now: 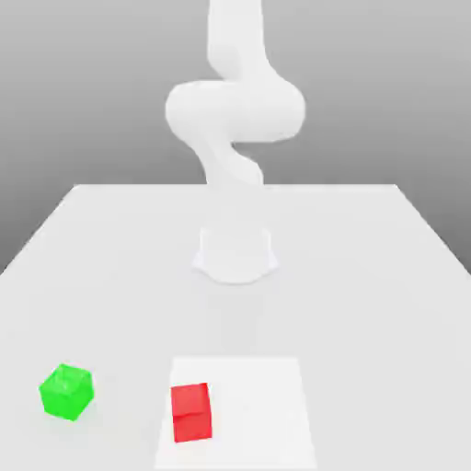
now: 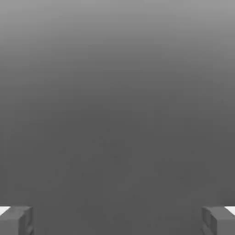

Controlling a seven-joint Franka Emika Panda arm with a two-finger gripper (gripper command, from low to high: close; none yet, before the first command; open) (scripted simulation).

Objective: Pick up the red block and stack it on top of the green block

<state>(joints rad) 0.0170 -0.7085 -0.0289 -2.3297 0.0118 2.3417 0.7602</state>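
"Exterior view first: where is the red block (image 1: 191, 413) seen?"

"It is seen upright on the pale square patch (image 1: 262, 414), close to that patch's edge on the exterior view's left. Whether the patch is a thin sheet or a marking cannot be told."

"And the green block (image 1: 67, 393)?"

"That is seen on the desk (image 1: 359, 322), apart from the patch, towards the exterior view's left. It is turned at an angle, and nothing is stacked on it. The blocks are separated by a stretch of bare desk."

"How much of the arm (image 1: 235, 110) can be made out?"

"Its upper part is cut off by the top border. The white base (image 1: 235, 258) is only faintly told from the pale desk, whose near part is cut off too."

"What is shown of the end effector (image 2: 117, 221) in the hand view?"

"Its two fingers are held wide apart, with nothing gripped between them. Both are partly cut off by the border. Beyond them, plain grey shading is seen; what surface is pictured cannot be told."
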